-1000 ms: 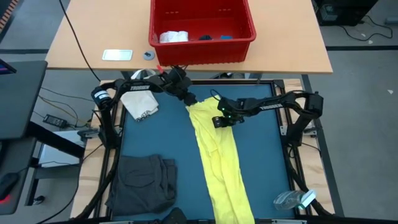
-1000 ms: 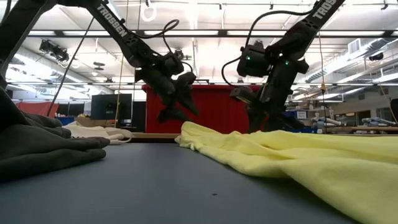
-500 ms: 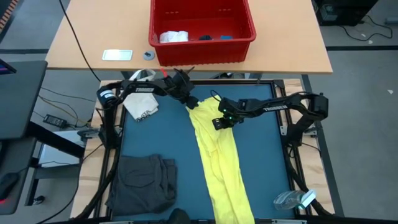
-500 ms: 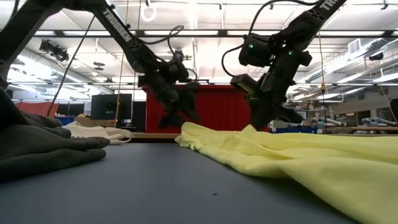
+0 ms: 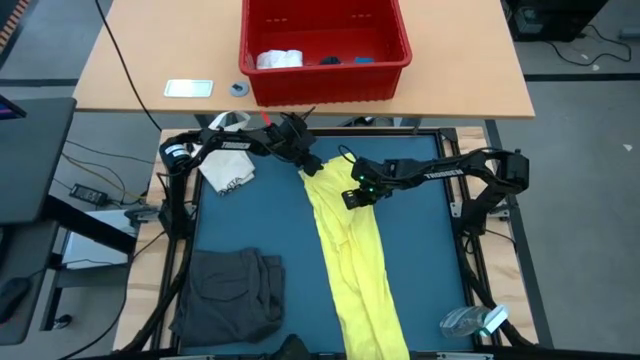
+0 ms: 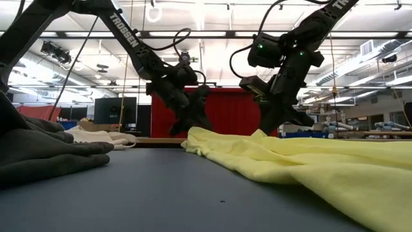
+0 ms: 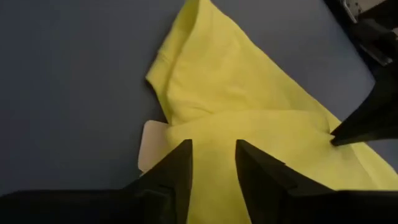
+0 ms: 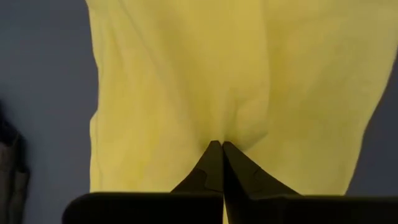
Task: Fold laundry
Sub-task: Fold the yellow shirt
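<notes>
Blue tabletop (image 5: 420,260): right gripper (image 8: 221,147) pinches yellow T-shirt (image 5: 345,240) mid-frame; left gripper (image 7: 213,158) half-spread at collar; uneven pull could bunch fabric.

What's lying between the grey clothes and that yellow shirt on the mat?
Nothing: from above, only bare blue mat separates the grey garment from the yellow shirt. The table-level view shows the same bare stretch.

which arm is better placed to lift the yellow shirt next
Right, probably. The right gripper is shut on the shirt, pinching up a ridge of cloth. The left gripper is at the shirt's top end, its jaws apart, with no grip visible yet.
</notes>
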